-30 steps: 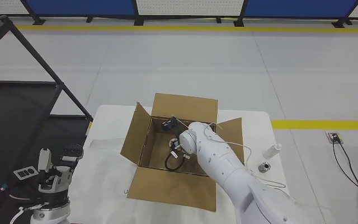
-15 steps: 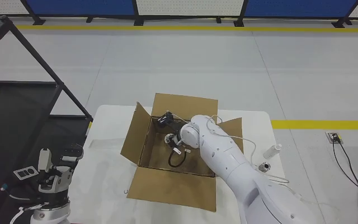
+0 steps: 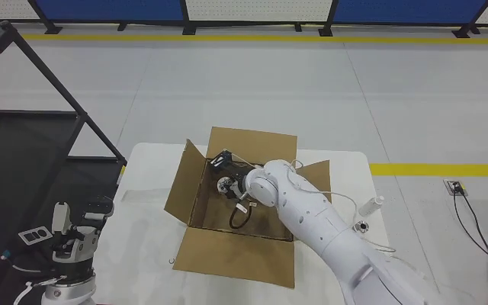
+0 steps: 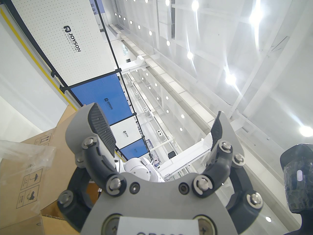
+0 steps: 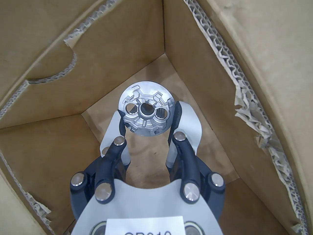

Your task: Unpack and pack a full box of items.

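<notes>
The right jaws are closing narrowly on a silver, round cast-metal disc with holes around its hub [image 5: 146,108], pinching it by the rim at two opposite points. That grip is looking like the main weakness. With only two small contacts on a smooth, probably heavy part, the disc may be free to swivel about the line between the pads, or to slide out if the wrist is tilting or jolting.

Below it the brown cardboard floor [image 5: 146,155] is lying apart from the disc, so the part is hanging inside the open brown cardboard box [image 3: 252,142] and not resting on anything. A slip here would be dropping it into the corner. The two walls are meeting just beyond the disc, leaving little room, so a sideways move is risking a knock against the cardboard. The torn, ragged corrugated edge [image 5: 247,108] of the flap above could be snagging the disc or the jaws on any lift.

Farther out, on the white tabletop [image 3: 145,221], a small white bottle [image 3: 371,204] and a small round metal piece [image 3: 360,226] are lying near the arm's side of the box, where a wide swing might be sweeping them. The left jaws are standing wide and empty, pointing at the ceiling, well apart from the box.
</notes>
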